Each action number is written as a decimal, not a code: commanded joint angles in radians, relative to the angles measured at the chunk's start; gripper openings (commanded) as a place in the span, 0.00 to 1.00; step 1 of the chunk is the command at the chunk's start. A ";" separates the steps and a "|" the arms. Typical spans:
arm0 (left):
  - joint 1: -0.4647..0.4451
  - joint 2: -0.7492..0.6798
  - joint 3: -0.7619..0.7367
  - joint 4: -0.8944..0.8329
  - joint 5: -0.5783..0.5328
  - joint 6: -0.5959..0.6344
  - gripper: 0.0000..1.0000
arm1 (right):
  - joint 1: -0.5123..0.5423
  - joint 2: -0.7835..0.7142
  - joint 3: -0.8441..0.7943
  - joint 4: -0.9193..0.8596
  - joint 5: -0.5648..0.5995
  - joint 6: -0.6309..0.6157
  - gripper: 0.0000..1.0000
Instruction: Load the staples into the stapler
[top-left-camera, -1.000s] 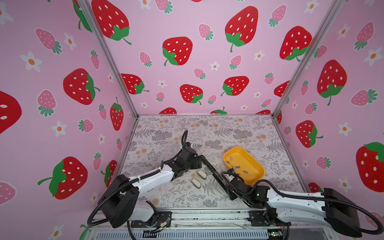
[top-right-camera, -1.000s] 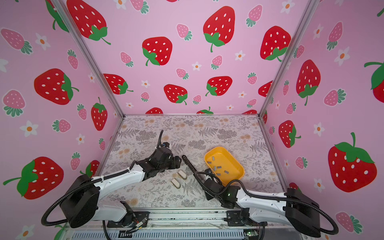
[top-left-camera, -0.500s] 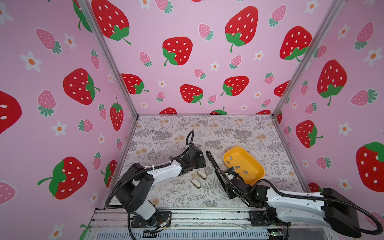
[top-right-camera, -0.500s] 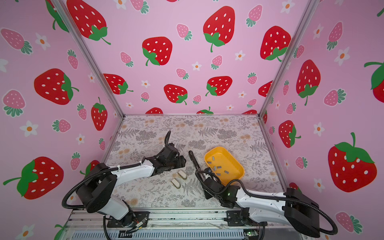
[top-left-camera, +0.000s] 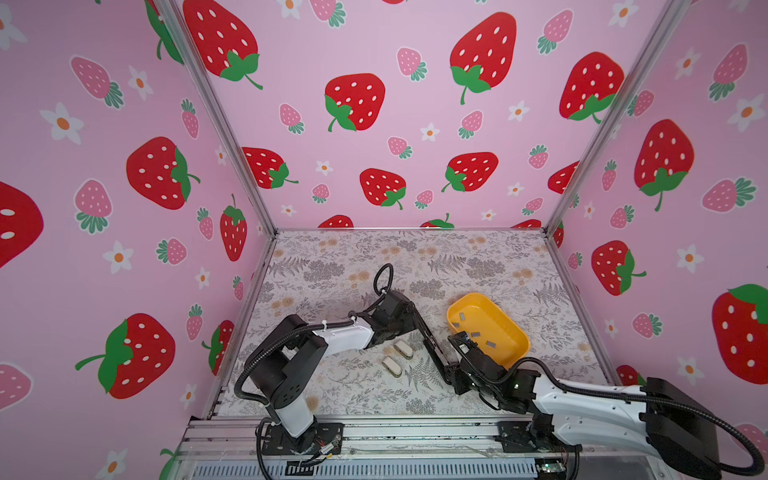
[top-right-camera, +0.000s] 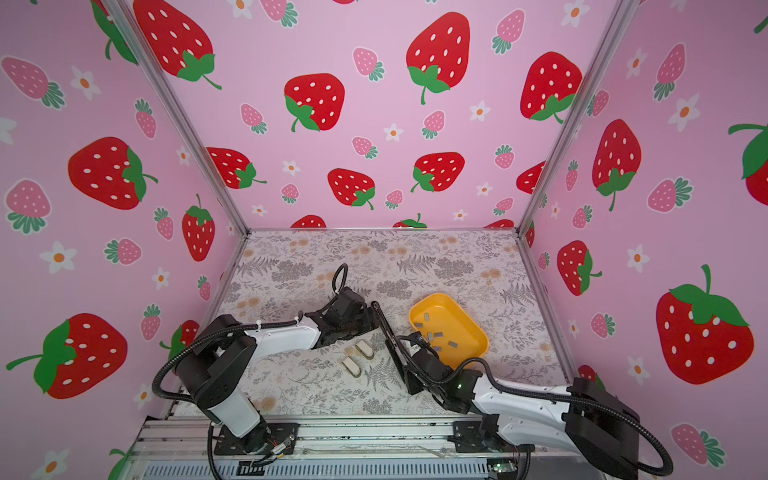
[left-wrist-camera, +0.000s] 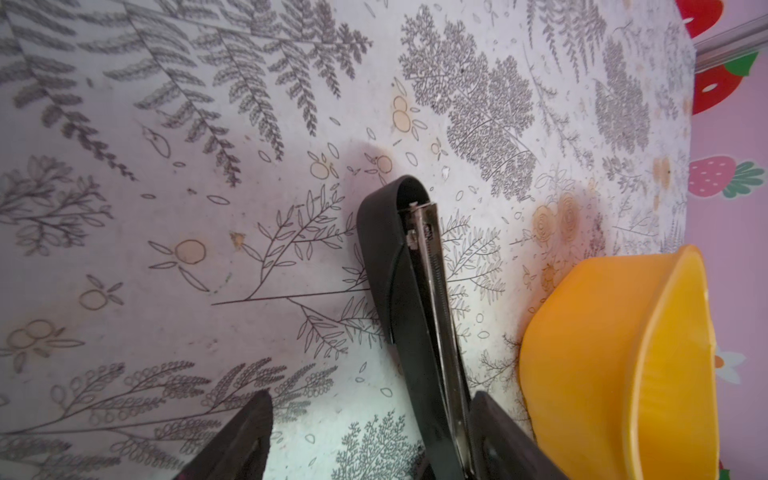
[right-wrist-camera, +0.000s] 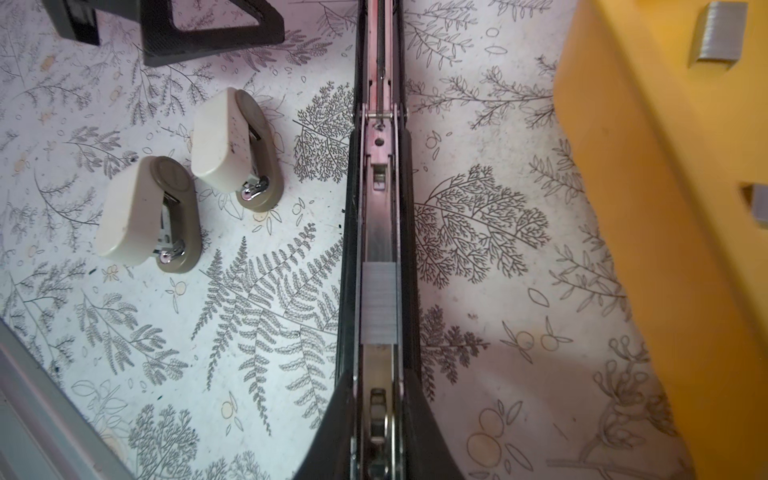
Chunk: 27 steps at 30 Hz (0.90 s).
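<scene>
End of stapler (right-wrist-camera: 379, 199) hidden btwn clamped fingers of right hand (right-wrist-camera: 378, 415).

Robot test booth, pink strawberry-print walls (top-left-camera: 374, 62), aluminium frame posts (top-left-camera: 216, 112), botanical-print surface (top-left-camera: 457, 257), metal mounting rail (top-left-camera: 415, 434) in front.

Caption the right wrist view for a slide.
A staple strip seated in the open black stapler, right gripper shut on it, yellow tray beside.

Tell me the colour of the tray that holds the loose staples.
Yellow-orange all over, with no pattern. The tray shows best in a top view.
</scene>
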<state>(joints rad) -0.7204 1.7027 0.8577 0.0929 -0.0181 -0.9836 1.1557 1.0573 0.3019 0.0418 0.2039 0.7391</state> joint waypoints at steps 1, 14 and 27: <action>-0.004 0.040 0.053 0.027 -0.015 -0.038 0.76 | -0.014 -0.009 -0.015 0.092 -0.033 0.002 0.02; 0.028 0.160 0.079 0.202 0.094 -0.060 0.66 | -0.017 -0.024 -0.048 0.133 -0.063 -0.004 0.00; 0.070 0.109 0.085 0.418 0.219 0.172 0.51 | -0.004 -0.013 -0.096 0.189 -0.041 -0.052 0.00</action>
<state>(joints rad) -0.6460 1.8538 0.9138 0.4282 0.1680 -0.8917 1.1416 1.0496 0.2272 0.1791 0.1654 0.7231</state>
